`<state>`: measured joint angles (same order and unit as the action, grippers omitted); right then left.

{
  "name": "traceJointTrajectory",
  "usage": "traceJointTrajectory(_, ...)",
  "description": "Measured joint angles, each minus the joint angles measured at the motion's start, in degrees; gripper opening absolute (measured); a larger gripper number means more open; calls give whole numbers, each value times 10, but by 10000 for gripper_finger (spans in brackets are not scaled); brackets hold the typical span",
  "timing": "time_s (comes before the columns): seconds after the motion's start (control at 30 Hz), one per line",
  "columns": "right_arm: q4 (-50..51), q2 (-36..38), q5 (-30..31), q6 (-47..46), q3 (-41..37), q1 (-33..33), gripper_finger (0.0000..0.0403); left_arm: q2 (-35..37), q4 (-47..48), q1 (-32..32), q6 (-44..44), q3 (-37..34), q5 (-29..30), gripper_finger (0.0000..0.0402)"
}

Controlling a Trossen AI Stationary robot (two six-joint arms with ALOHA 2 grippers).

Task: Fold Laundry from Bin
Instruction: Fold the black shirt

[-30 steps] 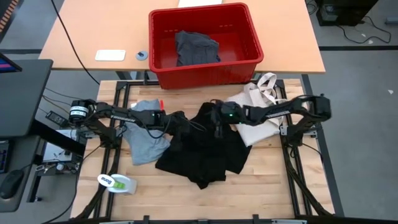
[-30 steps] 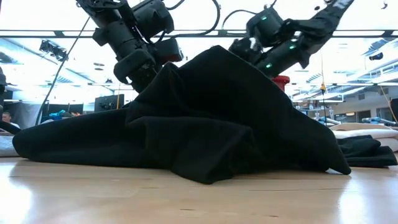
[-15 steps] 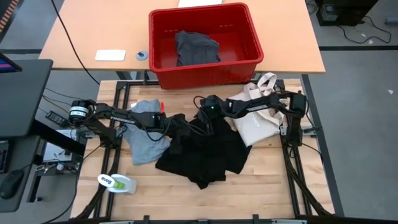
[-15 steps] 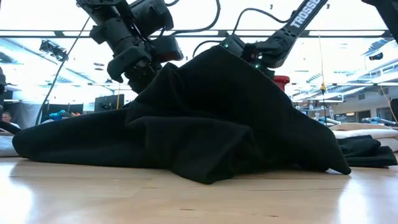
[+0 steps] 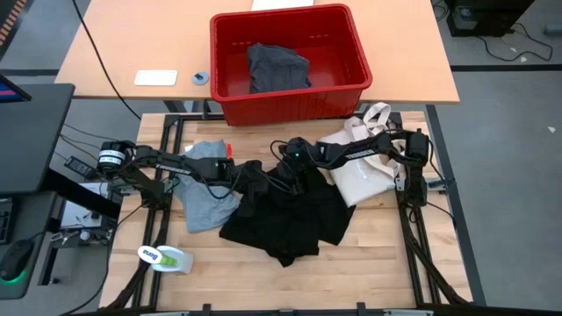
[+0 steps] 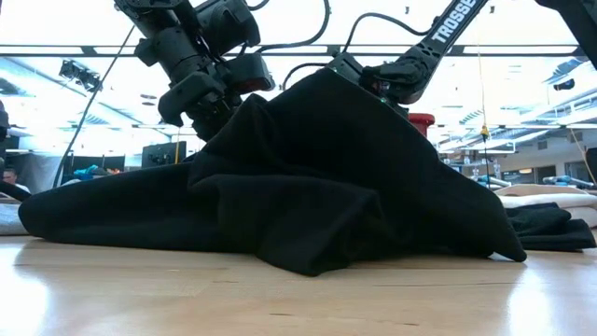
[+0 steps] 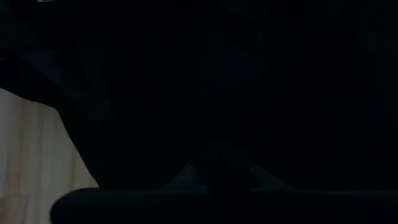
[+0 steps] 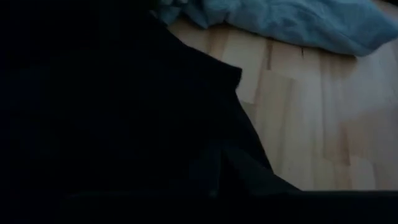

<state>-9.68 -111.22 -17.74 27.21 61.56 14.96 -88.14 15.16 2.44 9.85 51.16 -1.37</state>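
Pinching the black garment (image 5: 285, 215) at its far edge with both hands — that is how I stand now. My left hand (image 5: 252, 175) is pressed together on a fold of it, and my right hand (image 5: 294, 171) has its fingers clamped on the cloth just beside the left, the two well close together over the heap's upper rim. In the low view the cloth peaks where my hands grip and slopes away to the tabletop (image 6: 298, 299) on both sides.

I judge it soft, limp and fairly heavy for cloth — it will sag and drag, not slide cleanly, and bunched layers may come up together. A hem or shoulder seam would give the truest hold; a pinch in mid-fabric will only lift a tent.

Most of the garment lies below and nearer than my hands, spread in lumps. The grey T-shirt (image 5: 206, 197) lies just outside my left hand, touching the black cloth. The tote (image 5: 360, 171) sits to the right of my right hand. The bin (image 5: 290, 101) stands farther off past both hands, with one dark piece of laundry (image 5: 277, 68) in it.
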Motion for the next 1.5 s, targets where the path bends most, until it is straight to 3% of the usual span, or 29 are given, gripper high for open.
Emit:
traceJointTrajectory(0.17, 27, 12, 50, 0, 0, 0, 6, 1, -2, 0, 0, 0, 8, 12)
traceJointTrajectory(0.37, 75, 88, 105, 3, 0, 4, 5, 67, -16, -7, 26, -1, 84, 11)
traceJointTrajectory(0.6, 84, 166, 111, 37, 0, 10, 5, 147, -36, -7, 45, 0, 88, 11)
traceJointTrajectory(0.77, 78, 187, 173, 45, 0, 33, 5, 157, -34, -6, 43, -1, 93, 11)
traceJointTrajectory(1.2, 28, 111, 180, 37, -1, 94, 5, 70, -26, 20, -36, 0, 199, 11)
traceJointTrajectory(1.5, 27, 62, 223, 48, -1, 133, 7, 4, -15, 53, -58, 0, 210, 11)
